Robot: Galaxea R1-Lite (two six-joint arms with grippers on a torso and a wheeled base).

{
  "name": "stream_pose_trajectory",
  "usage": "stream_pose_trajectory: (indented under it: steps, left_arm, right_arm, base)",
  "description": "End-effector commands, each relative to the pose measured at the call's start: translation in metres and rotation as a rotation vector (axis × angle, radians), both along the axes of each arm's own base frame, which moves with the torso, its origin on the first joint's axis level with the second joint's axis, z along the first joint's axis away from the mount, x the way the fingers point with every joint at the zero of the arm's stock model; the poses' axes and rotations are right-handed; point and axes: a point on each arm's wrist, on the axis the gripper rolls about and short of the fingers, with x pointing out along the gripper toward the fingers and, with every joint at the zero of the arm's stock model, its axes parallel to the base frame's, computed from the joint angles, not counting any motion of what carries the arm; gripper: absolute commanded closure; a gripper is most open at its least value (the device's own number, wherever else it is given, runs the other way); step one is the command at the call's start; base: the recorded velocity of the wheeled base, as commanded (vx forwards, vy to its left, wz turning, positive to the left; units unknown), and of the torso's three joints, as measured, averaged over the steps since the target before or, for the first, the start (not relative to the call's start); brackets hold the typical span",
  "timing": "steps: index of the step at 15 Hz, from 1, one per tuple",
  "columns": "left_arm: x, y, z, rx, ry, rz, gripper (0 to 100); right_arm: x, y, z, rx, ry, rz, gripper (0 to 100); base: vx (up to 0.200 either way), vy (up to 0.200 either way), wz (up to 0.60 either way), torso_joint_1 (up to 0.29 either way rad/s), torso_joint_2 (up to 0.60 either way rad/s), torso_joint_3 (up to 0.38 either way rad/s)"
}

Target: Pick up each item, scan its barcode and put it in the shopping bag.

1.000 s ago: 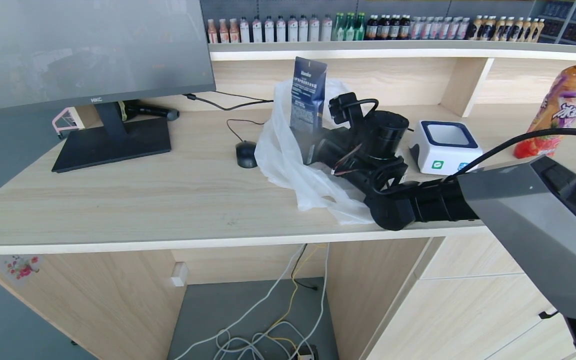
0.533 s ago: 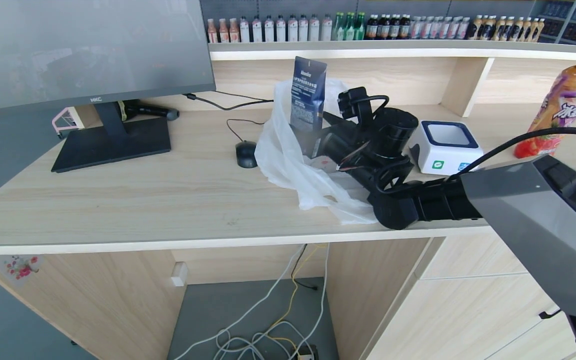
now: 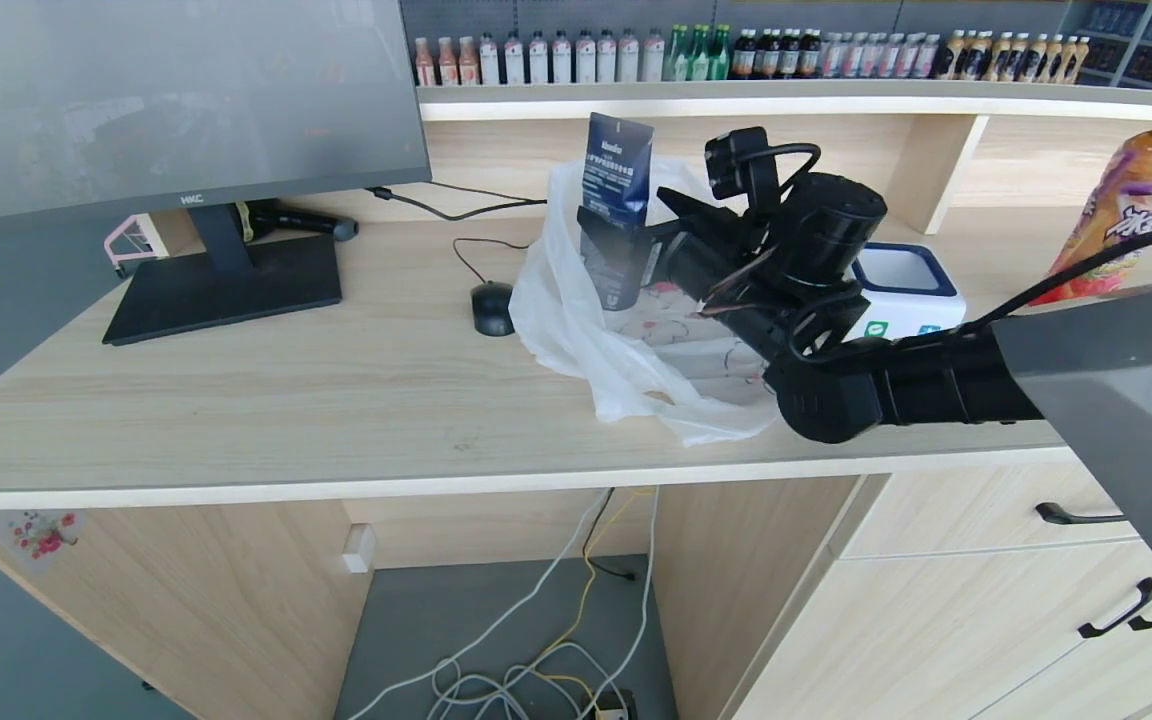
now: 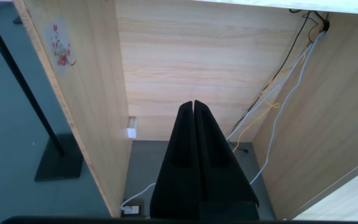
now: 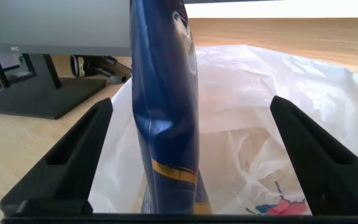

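1. Right gripper (image 5: 191, 109): spread wide, straddling the blue pouch (image 5: 166, 124) without touching.
2. Pouch standing upright inside the white shopping bag (image 3: 576, 330) on the counter (image 3: 336, 380).
3. Looks light, thin, slick, easily buckled; best pinched across the flat faces, near the top seam.
4. Left gripper (image 4: 194, 107): pressed together, hanging below the counter.

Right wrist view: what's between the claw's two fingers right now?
The blue pouch, upright in the white shopping bag, stands between the fingers of the open right claw, apparently touching neither, as the right wrist view shows.
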Motion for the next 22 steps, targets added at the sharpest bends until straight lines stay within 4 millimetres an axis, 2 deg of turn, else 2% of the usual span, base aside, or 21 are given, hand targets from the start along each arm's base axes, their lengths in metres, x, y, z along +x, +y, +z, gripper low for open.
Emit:
stream_pose_trajectory:
  steps: [1,4,7,8,9,12,15,16,18,21,22]
  left_arm:
    - [0.0,0.0,0.0,0.0,0.0,0.0,100]
    - [0.0,0.0,0.0,0.0,0.0,0.0,100]
    - [0.0,0.0,0.0,0.0,0.0,0.0,100]
    - [0.0,0.0,0.0,0.0,0.0,0.0,100]
    - [0.0,0.0,0.0,0.0,0.0,0.0,100]
    - [0.0,0.0,0.0,0.0,0.0,0.0,100]
    - [0.0,0.0,0.0,0.0,0.0,0.0,100]
    - [0.0,0.0,0.0,0.0,0.0,0.0,100]
    - [0.0,0.0,0.0,0.0,0.0,0.0,100]
    - [0.0,0.0,0.0,0.0,0.0,0.0,100]
    - [0.0,0.0,0.0,0.0,0.0,0.0,100]
  right_arm:
    - [-0.018,-0.01,0.025,0.016,-0.033,0.002,0]
    - [-0.042,-0.023,0.039,0.015,-0.037,0.006,0]
    - [-0.089,-0.047,0.062,0.044,-0.089,0.011,0]
    - [-0.1,-0.052,0.065,0.046,-0.092,0.014,0]
    - [-0.121,-0.064,0.066,0.044,-0.096,0.01,0]
    - [-0.159,-0.086,0.047,0.01,-0.106,-0.028,0]
    - [-0.196,-0.106,0.005,-0.015,-0.059,-0.05,0]
    - [-0.206,-0.112,-0.003,-0.02,-0.042,-0.048,0]
    - [-0.22,-0.12,-0.011,-0.031,-0.02,-0.057,0]
    - [-0.249,-0.137,-0.034,-0.067,0.037,-0.064,0]
    - [-0.252,-0.141,-0.036,-0.068,0.043,-0.072,0]
  base:
    - [0.0,0.0,0.0,0.0,0.0,0.0]
    - [0.0,0.0,0.0,0.0,0.0,0.0]
    - [0.0,0.0,0.0,0.0,0.0,0.0]
    - [0.0,0.0,0.0,0.0,0.0,0.0]
    - [0.0,0.0,0.0,0.0,0.0,0.0]
    - [0.0,0.0,0.0,0.0,0.0,0.0]
    - [0.0,0.0,0.0,0.0,0.0,0.0]
    - [0.0,0.0,0.0,0.0,0.0,0.0]
    - [0.0,0.0,0.0,0.0,0.0,0.0]
    - [0.0,0.0,0.0,0.0,0.0,0.0]
    - [0.0,0.0,0.0,0.0,0.0,0.0]
